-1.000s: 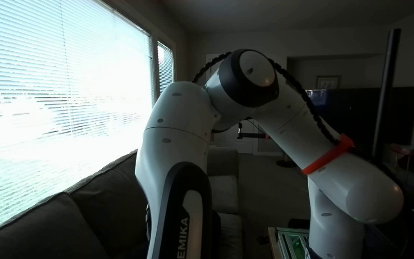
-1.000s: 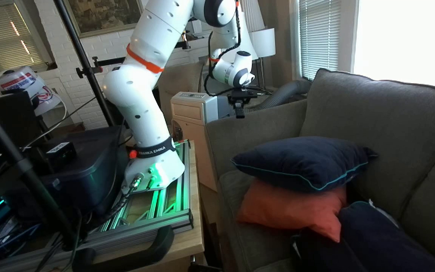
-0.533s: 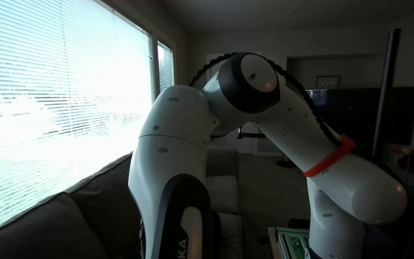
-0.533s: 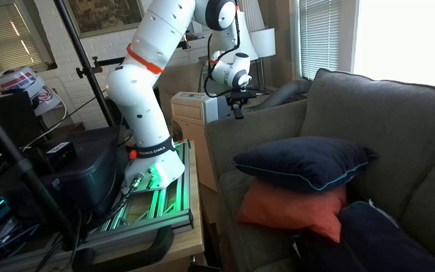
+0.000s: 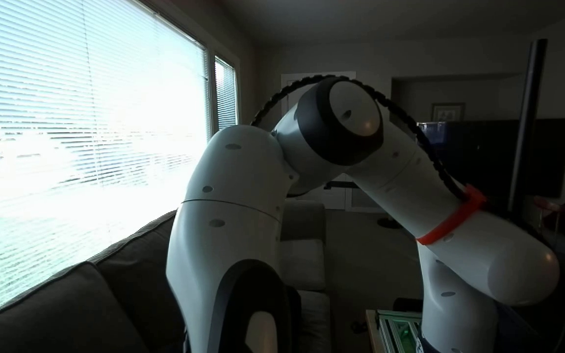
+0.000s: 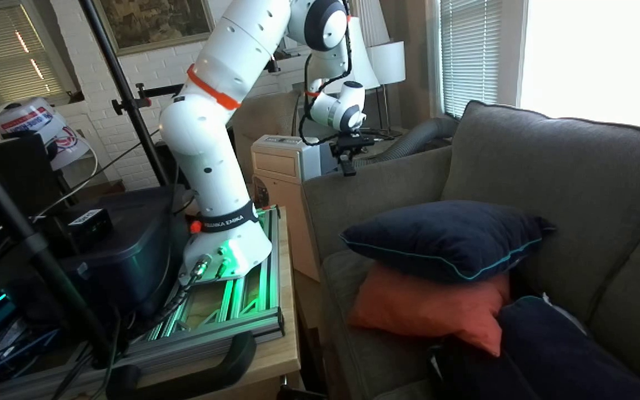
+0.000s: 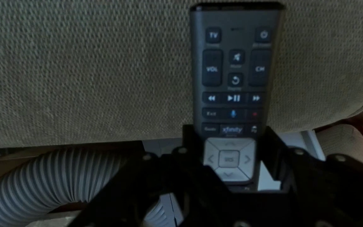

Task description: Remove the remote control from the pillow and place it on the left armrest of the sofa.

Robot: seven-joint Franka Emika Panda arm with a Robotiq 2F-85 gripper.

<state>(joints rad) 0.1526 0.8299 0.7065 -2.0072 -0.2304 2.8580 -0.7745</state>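
Wrist view shows the claw (image 7: 228, 138) grasping the remote control (image 7: 234, 105), its long axis crosswise to the armrest (image 7: 106, 78), free end pointing inward across it.

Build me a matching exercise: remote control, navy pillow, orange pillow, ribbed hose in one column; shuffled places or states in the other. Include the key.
Column 1
1. remote control
2. navy pillow with teal piping
3. orange pillow
4. ribbed grey hose

Column 2
A. directly under another pillow
B. running past the outer side of the sofa armrest
C. gripped between the fingers
D. uppermost of the stacked pillows

Pairs: 1-C, 2-D, 3-A, 4-B
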